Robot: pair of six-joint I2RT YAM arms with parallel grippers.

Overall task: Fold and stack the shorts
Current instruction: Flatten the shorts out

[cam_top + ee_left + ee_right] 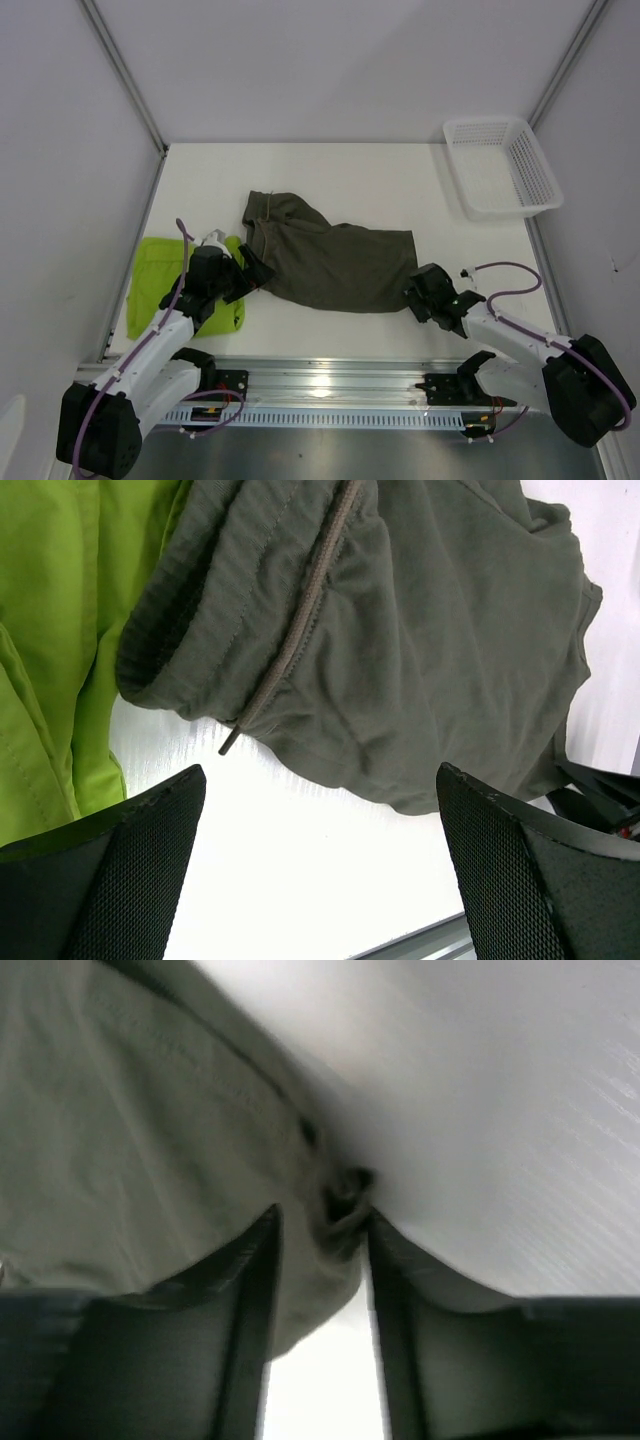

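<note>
Right gripper (320,1222): fingers (250,1300) straddle the olive shorts' (330,262) 3 o'clock corner; firm clamping cannot be told. Left gripper (320,780), spread wide, hovers at the 9 o'clock waistband, likely for a two-handed fold.

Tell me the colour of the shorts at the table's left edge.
Those shorts are bright lime green; the top external view shows them best.

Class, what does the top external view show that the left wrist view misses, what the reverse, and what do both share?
Only the top view: the white mesh basket and the left arm behind its fingers. Only the left wrist view: the left fingers' textured pads. Both: the olive-grey and lime green shorts on the white table, and a brown cord along the waistband of the olive-grey shorts.
</note>
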